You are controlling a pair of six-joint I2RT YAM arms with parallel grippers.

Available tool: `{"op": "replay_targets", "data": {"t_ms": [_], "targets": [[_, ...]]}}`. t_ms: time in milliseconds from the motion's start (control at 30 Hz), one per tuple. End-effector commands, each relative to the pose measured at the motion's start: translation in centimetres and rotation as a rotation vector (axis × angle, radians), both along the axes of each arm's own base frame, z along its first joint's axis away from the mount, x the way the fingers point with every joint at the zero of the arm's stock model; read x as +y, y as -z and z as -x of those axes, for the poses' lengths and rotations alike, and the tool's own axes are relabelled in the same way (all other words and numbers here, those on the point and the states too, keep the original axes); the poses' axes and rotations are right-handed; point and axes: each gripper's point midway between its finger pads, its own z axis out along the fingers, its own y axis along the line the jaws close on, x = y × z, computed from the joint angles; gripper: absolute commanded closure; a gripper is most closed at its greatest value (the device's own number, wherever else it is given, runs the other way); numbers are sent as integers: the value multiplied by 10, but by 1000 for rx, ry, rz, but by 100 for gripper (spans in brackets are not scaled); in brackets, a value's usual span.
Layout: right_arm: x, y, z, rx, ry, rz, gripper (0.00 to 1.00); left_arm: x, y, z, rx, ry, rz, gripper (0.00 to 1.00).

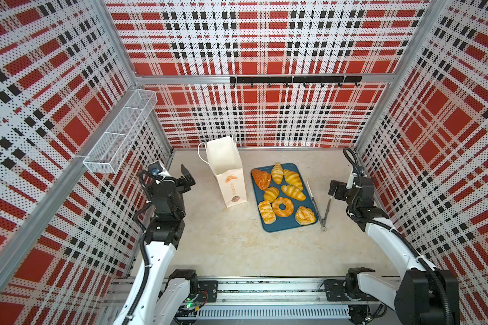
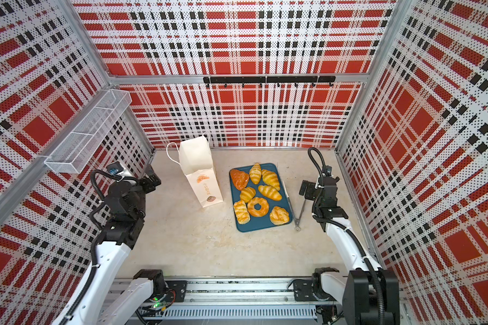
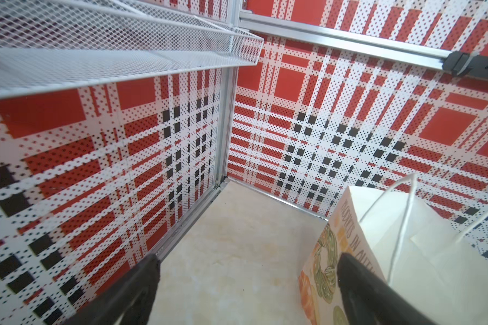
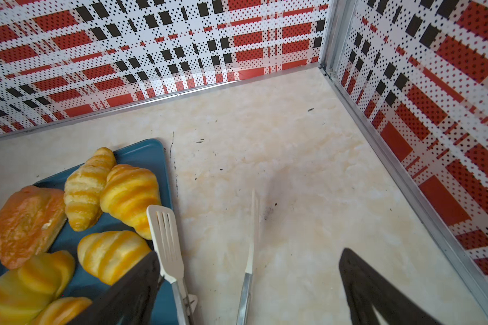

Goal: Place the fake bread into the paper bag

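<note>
Several glossy fake bread pieces (image 1: 293, 192) lie on a dark-blue tray (image 1: 282, 226) right of centre in both top views; among them are a ring doughnut (image 1: 276, 204) and a darker orange-brown piece (image 1: 261, 178). The paper bag (image 1: 228, 171) stands upright and open just left of the tray (image 2: 258, 225). My left gripper (image 1: 187, 176) hovers open and empty left of the bag (image 3: 406, 239), with one finger in front of its printed side. My right gripper (image 1: 333, 191) is open and empty, right of the tray (image 4: 141, 152) and above the tongs (image 4: 166, 244). Croissants (image 4: 130, 194) show in the right wrist view.
Metal tongs (image 1: 319, 206) with pale flat tips lie on the beige table right of the tray, one tip over its edge. A white mesh basket (image 1: 119, 132) hangs on the left wall. A black hook rail (image 1: 293, 80) runs along the back wall. Plaid walls enclose three sides.
</note>
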Motion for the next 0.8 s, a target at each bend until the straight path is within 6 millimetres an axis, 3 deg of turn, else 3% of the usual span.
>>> {"op": "replay_targets", "data": {"t_ms": [0,133,267,467,633,767], "targets": [[3,-11,8,4,14,-75,0,-6,7,14,95,15,43,1],[-1,-13,15,10,49,-81,0,-30,-8,14,150,81,19,1],[-14,1,27,128,119,-40,0,-53,-17,8,197,135,-12,0],[-26,20,38,249,137,61,0,-77,-7,-13,335,204,-21,0],[-22,19,41,229,125,42,0,-89,4,-30,429,226,5,2],[-23,18,45,221,135,38,0,-97,10,-48,477,233,22,10]]}}
